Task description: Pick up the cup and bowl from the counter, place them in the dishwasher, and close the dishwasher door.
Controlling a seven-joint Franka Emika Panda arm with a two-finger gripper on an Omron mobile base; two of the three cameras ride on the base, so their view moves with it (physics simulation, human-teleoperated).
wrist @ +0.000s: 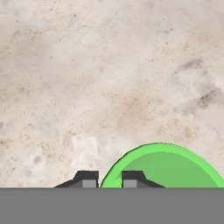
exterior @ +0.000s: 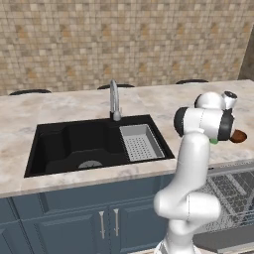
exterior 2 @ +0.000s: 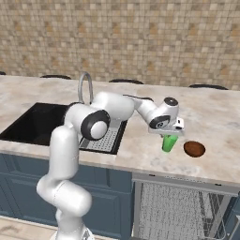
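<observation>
While the small bright green plain cup (exterior 2: 169, 143) is standing on the beige-pink marbled stone tabletop (exterior 2: 220, 119), left of the shallow reddish-brown round bowl (exterior 2: 194, 149), the pincer (wrist: 110, 179) is pinching the cup's left rim, one fingertip (wrist: 132, 179) inside it.

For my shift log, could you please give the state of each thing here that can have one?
Bright green plain cup: upright on the marbled stone counter, one finger inside its rim.
Reddish-brown round bowl: upright, untouched.
Grey dishwasher: open, rack showing.
Steel tap: no water.
Gripper: straddling the cup's rim.
</observation>
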